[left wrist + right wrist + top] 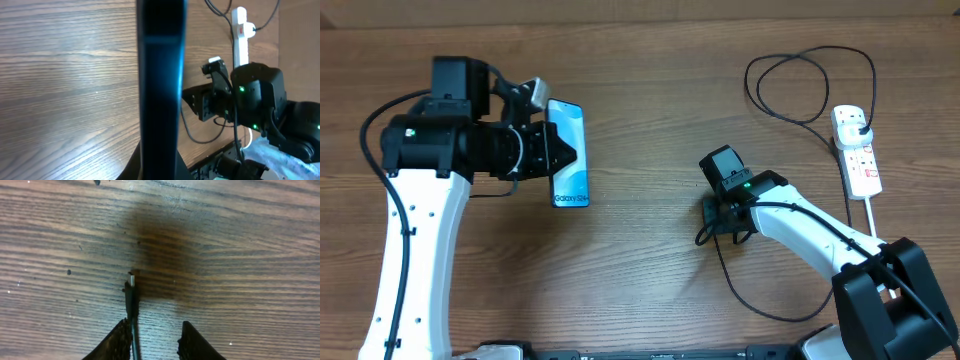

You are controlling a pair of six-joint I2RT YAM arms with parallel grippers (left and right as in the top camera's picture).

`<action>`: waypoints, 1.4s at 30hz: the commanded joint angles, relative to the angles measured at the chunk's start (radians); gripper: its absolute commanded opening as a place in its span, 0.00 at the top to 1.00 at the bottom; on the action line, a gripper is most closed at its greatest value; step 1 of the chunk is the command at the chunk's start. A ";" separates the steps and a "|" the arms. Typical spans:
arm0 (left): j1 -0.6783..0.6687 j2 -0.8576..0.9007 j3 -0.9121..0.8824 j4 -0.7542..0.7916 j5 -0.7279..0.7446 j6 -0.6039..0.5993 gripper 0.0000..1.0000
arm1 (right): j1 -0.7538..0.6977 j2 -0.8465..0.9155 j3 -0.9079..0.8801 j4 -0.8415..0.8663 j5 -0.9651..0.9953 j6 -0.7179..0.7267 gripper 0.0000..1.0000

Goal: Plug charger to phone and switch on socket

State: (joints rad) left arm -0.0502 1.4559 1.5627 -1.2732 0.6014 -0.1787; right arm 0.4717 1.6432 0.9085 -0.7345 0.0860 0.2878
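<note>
A: Where was the phone (pixel 569 152) found?
B: It was found left of centre over the table (pixel 650 90), screen upward, with "Galaxy S24" read at its near end. It was clamped in the left gripper (pixel 546 152), whose jaws were closed on it. It was lifted clear of the wood.
A: And from the left wrist?
B: Of the phone, only a dark edge-on bar was shown, both ends cut off by the frame, and the fingers were hidden behind it.
A: What was made out of the charger (pixel 810 58)?
B: Its white plug (pixel 860 126) was seated in the socket (pixel 857 152) at the far right. The cable was looped beyond it and was lost under the right arm. The connector tip (pixel 131 280) was seen close along the inner side of one finger of the right gripper (pixel 152 342).
A: Was it held?
B: It was not pinched. The jaws were parted a little, a clear gap was left between them, and their bases were cut off by the lower edge.
A: The red switches (pixel 240 31)?
B: Red marks were seen, but their positions could not be read.
</note>
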 commanded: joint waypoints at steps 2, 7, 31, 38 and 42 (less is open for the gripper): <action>-0.012 -0.005 0.008 0.011 0.015 0.026 0.96 | -0.002 -0.002 -0.006 -0.003 -0.021 0.005 0.69; -0.012 -0.005 0.008 0.011 0.015 0.026 0.96 | -0.002 -0.002 -0.006 -0.018 -0.116 0.005 0.69; -0.012 -0.005 0.008 0.017 0.016 0.026 0.96 | -0.002 0.114 -0.019 -0.006 -0.132 0.004 0.82; -0.012 -0.005 0.008 0.018 0.019 0.021 0.96 | -0.002 0.115 -0.019 -0.012 -0.134 0.004 0.80; -0.012 -0.005 0.008 0.017 0.020 0.021 0.96 | -0.002 0.115 -0.019 -0.014 -0.133 0.004 0.76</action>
State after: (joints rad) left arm -0.0593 1.4559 1.5627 -1.2640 0.6010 -0.1791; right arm 0.4709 1.7103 0.9157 -0.7349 -0.0090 0.2878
